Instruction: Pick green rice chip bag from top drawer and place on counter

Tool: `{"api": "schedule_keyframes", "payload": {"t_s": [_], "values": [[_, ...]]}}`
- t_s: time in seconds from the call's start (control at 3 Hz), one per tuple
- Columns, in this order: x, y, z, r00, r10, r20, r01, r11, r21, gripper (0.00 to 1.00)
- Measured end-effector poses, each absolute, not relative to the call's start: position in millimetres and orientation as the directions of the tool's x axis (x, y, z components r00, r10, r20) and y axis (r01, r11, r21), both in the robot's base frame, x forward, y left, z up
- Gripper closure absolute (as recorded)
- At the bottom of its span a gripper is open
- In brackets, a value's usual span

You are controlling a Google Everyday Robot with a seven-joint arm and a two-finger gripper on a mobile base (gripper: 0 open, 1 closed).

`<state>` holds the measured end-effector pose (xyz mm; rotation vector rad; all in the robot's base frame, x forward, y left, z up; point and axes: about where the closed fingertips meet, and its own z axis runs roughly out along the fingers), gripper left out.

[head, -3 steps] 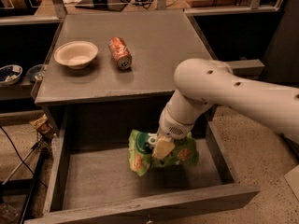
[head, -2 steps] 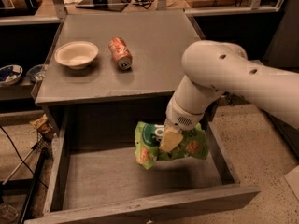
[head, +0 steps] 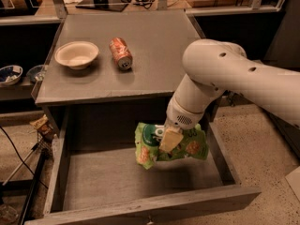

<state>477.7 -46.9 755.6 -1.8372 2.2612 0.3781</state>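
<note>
**Bag.** The bag (head: pixel 146 151) hangs in the air over the open drawer (head: pixel 154 209). It is clear of the drawer floor and sits toward the right half.

**Grip.** The end effector (head: pixel 169 141) is clamped tight on the bag's crumpled middle. One tan finger (head: pixel 170 139) lies flat across the front of the bag; the other is hidden behind it. Because it is pinched mid-body, the pouch sags to both sides. That hold suits a light, crinkly item but leaves the ends free to swing.

**Arm.** The arm reaches in from the right, with the wrist pointing down into the drawer.

**Judgement.** The pick appears complete and the transfer remains.
- The surface (head: pixel 159 36) lies beyond and above the drawer, and its near edge overhangs the drawer's far end. The bag must therefore clear that lip before travelling further.
- A bowl (head: pixel 76 54) and a can (head: pixel 120 53) lying on its side occupy the left part of the surface. The middle and right, where visible, are bare and would take the bag.
</note>
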Motion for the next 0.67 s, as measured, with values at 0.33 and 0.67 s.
{"api": "schedule_keyframes", "payload": {"t_s": [0.33, 0.67], "values": [[495.0, -68.8, 778.6, -0.257, -0.92, -0.297, -0.966, 0.255, 0.049, 1.0], [509.2, -139.1, 834.7, -0.39, -0.881, -0.267, -0.905, 0.42, -0.062, 1.0]]}}
